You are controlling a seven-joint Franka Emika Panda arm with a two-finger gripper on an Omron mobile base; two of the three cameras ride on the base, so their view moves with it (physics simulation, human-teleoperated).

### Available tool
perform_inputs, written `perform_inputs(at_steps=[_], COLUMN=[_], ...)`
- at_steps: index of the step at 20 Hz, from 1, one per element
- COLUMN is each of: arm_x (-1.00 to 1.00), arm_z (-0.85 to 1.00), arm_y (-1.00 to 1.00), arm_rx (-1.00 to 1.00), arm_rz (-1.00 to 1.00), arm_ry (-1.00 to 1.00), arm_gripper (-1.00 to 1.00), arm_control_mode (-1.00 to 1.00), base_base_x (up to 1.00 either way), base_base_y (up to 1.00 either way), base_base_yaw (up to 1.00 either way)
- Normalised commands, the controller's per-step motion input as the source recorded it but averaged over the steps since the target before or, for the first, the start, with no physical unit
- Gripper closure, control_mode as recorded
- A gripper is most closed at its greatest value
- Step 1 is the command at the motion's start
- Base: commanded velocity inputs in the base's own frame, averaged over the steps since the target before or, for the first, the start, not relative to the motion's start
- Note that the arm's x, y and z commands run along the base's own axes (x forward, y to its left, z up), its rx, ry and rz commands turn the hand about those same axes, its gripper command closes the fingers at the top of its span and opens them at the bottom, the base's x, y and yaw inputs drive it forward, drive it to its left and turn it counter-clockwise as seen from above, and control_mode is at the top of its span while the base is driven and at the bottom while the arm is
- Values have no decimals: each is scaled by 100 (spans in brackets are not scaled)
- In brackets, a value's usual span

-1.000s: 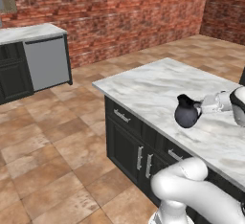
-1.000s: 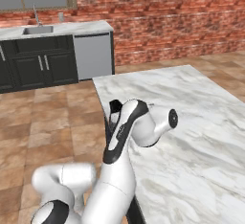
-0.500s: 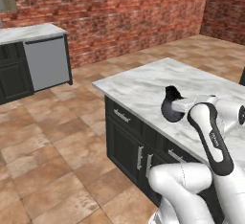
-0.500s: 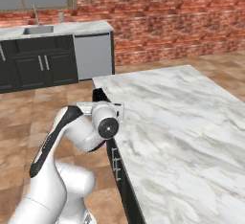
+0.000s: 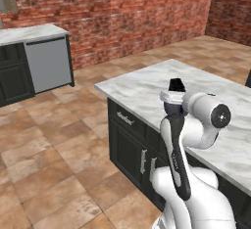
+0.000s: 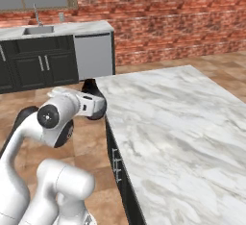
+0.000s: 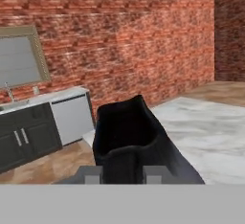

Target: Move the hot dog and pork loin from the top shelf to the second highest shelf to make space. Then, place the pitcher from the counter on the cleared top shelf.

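A black pitcher (image 7: 129, 137) sits between my two finger tips in the hand view, and my gripper (image 7: 122, 174) is shut on it. In the left base view the pitcher (image 5: 175, 84) sticks up from the white hand, gripper (image 5: 174, 93), above the marble island counter (image 5: 142, 83). From the right base side the pitcher (image 6: 92, 90) and gripper (image 6: 97, 106) hang at the island's far left corner. The hot dog, the pork loin and the shelves are out of view.
The marble island (image 6: 173, 123) stretches right and back, with dark cabinets (image 5: 130, 147) under it. A dishwasher (image 6: 93, 56) and a sink counter (image 6: 38, 29) stand against the brick wall. Tiled floor (image 5: 54, 140) lies open between them.
The arm has swung left across the island with the pitcher, from over the counter's middle to its corner, and the hand has turned to face the brick wall.
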Motion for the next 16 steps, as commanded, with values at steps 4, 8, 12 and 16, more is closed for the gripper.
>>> perform_inputs(at_steps=[4,8,12,16], arm_x=[-67,-65,-82,-72], arm_z=[71,42,1,-6], arm_y=[0,0,0,8], arm_rx=[0,0,0,0], arm_rz=[-21,-8,5,25], arm_ry=[10,11,1,0], arm_gripper=[100,100,100,100], arm_control_mode=[-100,-100,-100,-100], base_base_x=[0,0,0,0], base_base_y=[0,0,0,0], base_base_yaw=[0,0,0,0])
